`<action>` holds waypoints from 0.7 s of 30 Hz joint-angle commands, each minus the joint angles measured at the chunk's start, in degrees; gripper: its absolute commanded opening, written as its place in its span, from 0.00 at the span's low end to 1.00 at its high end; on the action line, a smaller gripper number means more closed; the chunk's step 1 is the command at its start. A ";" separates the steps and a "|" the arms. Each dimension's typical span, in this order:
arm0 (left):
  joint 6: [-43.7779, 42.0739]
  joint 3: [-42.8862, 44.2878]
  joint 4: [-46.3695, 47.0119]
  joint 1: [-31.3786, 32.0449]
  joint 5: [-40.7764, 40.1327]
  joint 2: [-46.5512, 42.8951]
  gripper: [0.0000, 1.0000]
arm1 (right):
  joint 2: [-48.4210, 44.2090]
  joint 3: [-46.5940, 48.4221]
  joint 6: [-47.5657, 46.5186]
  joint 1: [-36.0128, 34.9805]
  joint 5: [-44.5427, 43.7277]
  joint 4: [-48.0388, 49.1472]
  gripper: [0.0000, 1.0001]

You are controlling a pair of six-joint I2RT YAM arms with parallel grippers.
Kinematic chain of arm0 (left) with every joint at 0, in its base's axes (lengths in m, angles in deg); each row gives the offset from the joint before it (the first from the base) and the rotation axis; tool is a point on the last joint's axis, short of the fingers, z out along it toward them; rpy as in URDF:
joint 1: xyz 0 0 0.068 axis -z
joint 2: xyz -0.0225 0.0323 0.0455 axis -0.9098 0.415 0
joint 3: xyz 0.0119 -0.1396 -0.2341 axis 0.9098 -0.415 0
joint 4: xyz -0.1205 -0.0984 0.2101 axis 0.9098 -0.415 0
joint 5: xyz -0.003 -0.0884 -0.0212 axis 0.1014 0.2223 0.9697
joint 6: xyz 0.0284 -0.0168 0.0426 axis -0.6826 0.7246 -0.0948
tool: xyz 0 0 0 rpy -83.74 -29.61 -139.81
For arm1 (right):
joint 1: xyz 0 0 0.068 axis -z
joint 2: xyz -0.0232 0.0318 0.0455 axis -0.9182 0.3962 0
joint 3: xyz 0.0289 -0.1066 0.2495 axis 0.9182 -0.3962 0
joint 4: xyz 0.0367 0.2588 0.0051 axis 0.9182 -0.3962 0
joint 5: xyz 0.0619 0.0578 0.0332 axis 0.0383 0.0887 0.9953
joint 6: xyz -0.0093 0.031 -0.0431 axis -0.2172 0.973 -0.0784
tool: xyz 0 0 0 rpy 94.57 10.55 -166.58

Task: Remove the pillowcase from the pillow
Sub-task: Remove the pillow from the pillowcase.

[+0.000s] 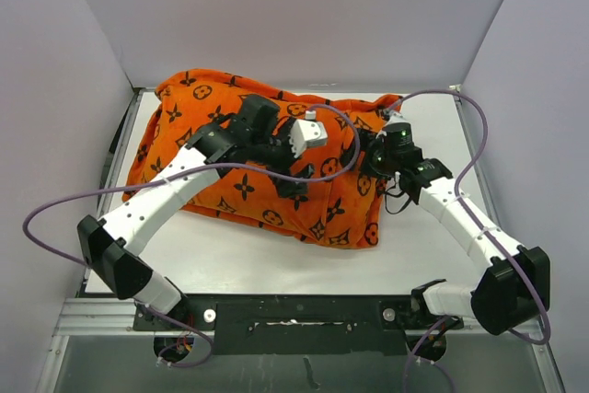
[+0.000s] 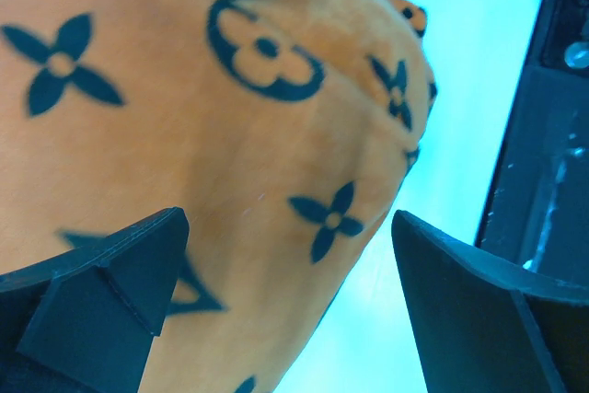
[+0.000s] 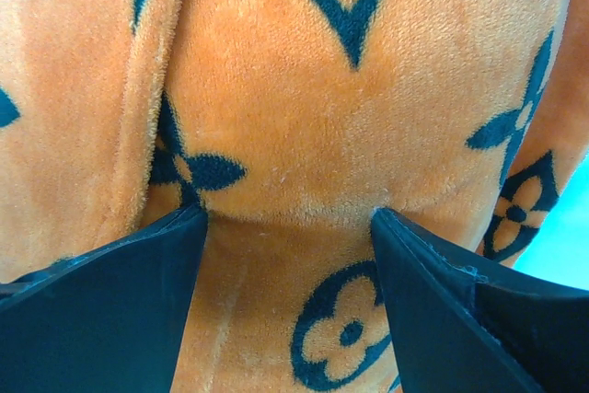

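The orange pillowcase (image 1: 336, 213) with black flower motifs lies plump at the back middle of the table. It covers the pillow, which is hidden from all views. My left gripper (image 1: 293, 181) reaches over the cover's top, above its near edge. In the left wrist view, the left gripper (image 2: 287, 218) is open, with the pillowcase (image 2: 230, 135) under its left finger and bare table under the right one. My right gripper (image 1: 377, 161) is at the cover's right end. In the right wrist view, the right gripper (image 3: 289, 211) is open, both fingertips pressed into the pillowcase (image 3: 294, 117).
The white table (image 1: 276, 264) is walled on the left, back and right. A black rail (image 1: 294, 306) runs along the near edge and shows in the left wrist view (image 2: 552, 163). Purple cables (image 1: 55, 204) loop from both arms.
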 commanded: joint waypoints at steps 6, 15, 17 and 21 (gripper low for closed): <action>15.24 7.29 7.63 4.75 -7.43 9.99 0.93 | -4.33 -7.90 6.64 -1.06 3.40 4.34 0.74; 14.96 6.94 11.90 9.64 -16.87 15.42 0.83 | -5.16 -12.07 8.59 -0.79 3.53 6.20 0.64; 13.96 6.97 12.81 9.45 -20.72 15.83 0.75 | -5.41 -12.28 8.43 -0.43 3.50 5.92 0.59; 11.81 4.12 16.23 8.56 -26.74 14.26 0.57 | -5.31 -13.05 8.66 -0.01 3.65 6.28 0.50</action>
